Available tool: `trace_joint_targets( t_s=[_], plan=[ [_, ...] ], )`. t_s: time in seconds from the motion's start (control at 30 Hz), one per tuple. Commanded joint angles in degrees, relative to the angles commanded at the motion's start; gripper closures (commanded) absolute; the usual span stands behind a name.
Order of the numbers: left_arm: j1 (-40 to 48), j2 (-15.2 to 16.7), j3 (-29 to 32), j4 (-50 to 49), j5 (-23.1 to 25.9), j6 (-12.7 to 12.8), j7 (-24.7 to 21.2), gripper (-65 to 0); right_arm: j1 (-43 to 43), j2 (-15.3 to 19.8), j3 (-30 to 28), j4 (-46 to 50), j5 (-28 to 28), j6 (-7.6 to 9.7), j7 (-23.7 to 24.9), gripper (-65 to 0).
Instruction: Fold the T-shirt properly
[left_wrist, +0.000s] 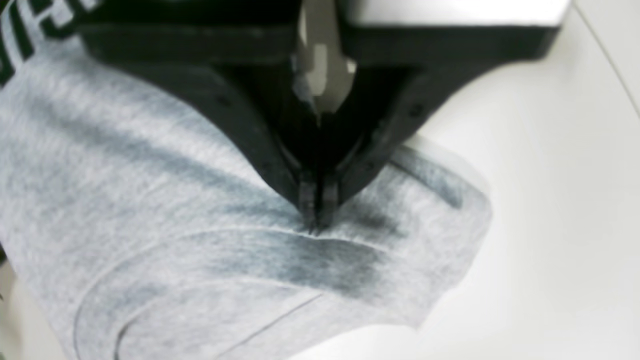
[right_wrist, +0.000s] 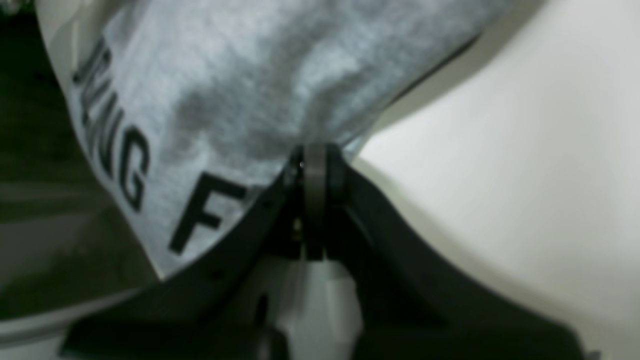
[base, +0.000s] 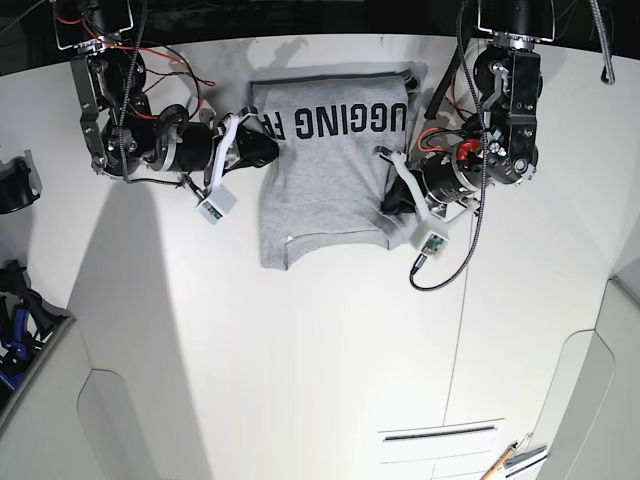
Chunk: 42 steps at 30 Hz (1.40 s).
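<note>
The light grey T-shirt (base: 325, 190) lies partly folded at the back middle of the white table, black block letters facing up along its far part. My left gripper (base: 392, 207) is at the shirt's right edge in the base view. In the left wrist view this gripper (left_wrist: 315, 226) is shut, pinching a ridge of the grey T-shirt (left_wrist: 150, 200). My right gripper (base: 264, 150) is at the shirt's left edge, near the lettering. In the right wrist view the right gripper (right_wrist: 314, 150) is shut on the hem of the T-shirt (right_wrist: 250, 75), next to a black "F".
The white table (base: 300, 350) stretches toward the front, with panel seams at the front right. Dark equipment (base: 14, 185) and a blue item (base: 10, 330) sit at the left edge. An orange-tipped tool (base: 508, 460) lies at the bottom right. The table's back edge is just behind the shirt.
</note>
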Motion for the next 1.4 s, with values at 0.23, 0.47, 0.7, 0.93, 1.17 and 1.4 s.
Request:
trace_joint_targets(
  t_s=[0.23,0.47,0.7,0.93,1.17,1.4],
  plan=[
    [-0.11,-0.02,0.0,0.55,-3.32,0.35,1.36,0.0,-0.44,0.02,1.22,1.05,-0.87,-0.02,-0.02,0.0],
    [3.69,-3.41,-1.42,11.1,-8.9,-0.11,3.48,0.0,-1.25,0.04,10.32,1.79,0.96,-0.07,-4.04,0.0],
    [14.95,-8.76,-8.68,26.34,-15.47,-1.14,4.9,0.0,-6.08,0.35,20.02,10.84,4.7,0.02,-7.78,0.0],
    [27.39,-8.74,-18.03,33.07,-15.5,-1.16,5.22,0.0,-14.29,4.04,23.98,19.41,9.22,0.02,-8.96,0.0],
    [37.86,-8.74,-21.0,33.16,-15.47,-1.81,10.01,0.0,-23.52,6.82,24.22,22.16,12.22,0.04,-9.92,0.0],
    [51.93,-8.74,-21.0,33.14,-15.28,-1.84,10.14,0.0,-33.4,7.02,24.22,22.14,14.78,0.42,-12.17,0.0]
  ],
)
